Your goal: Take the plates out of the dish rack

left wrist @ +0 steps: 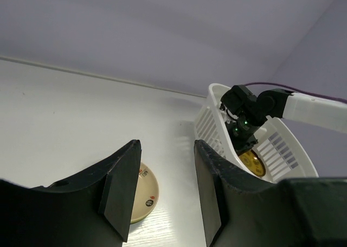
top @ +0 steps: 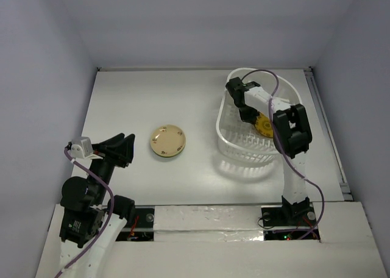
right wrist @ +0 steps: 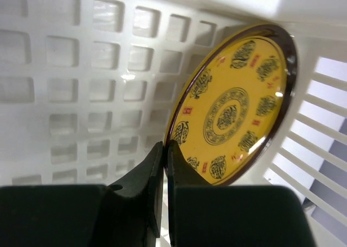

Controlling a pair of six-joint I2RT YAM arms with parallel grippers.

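Observation:
The yellow-orange plate with a dark pattern stands tilted on edge against the wall of the white dish rack. My right gripper is shut on its lower left rim. From above, the right gripper reaches down into the rack at the plate. A cream plate with dark marks lies flat on the table left of the rack. My left gripper is open and empty just left of it. In the left wrist view the cream plate shows behind my left finger.
The rack stands at the right of the table, with the right arm reaching into it from the right. A purple cable loops over the rack. White walls close the table at the back and sides.

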